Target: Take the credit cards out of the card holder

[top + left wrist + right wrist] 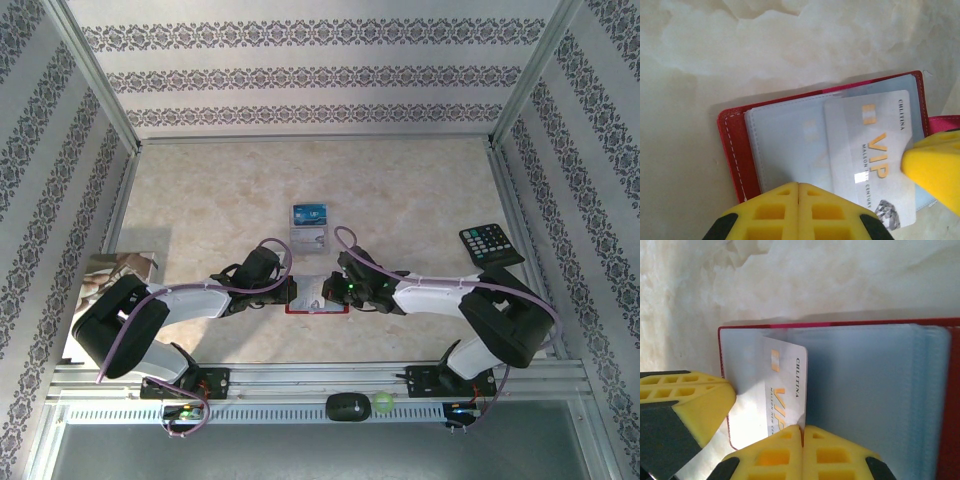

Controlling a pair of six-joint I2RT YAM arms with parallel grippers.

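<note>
Robot lab test booth, alu frame posts (94, 70), wallpaper-print walls (320, 75), marble-look tabletop (205, 190), arms (190, 298) on rail (320, 378)

A table (400, 190) with a pale, marble-like surface is seen, closed in on three sides by walls (310, 70) that are covered with white paper bearing dark ornamental bands. Metal frame posts (95, 70) are fixed at the two far corners. A black keypad remote (490, 244) is laid flat near the right wall, slightly turned. At the left edge of the table a printed picture (120, 268) in brown and white tones is placed. Along the near edge a metal rail (300, 378) is mounted, and on it a black oval object (346, 406) is found, with a small green round thing (383, 403) just beside it.
</note>
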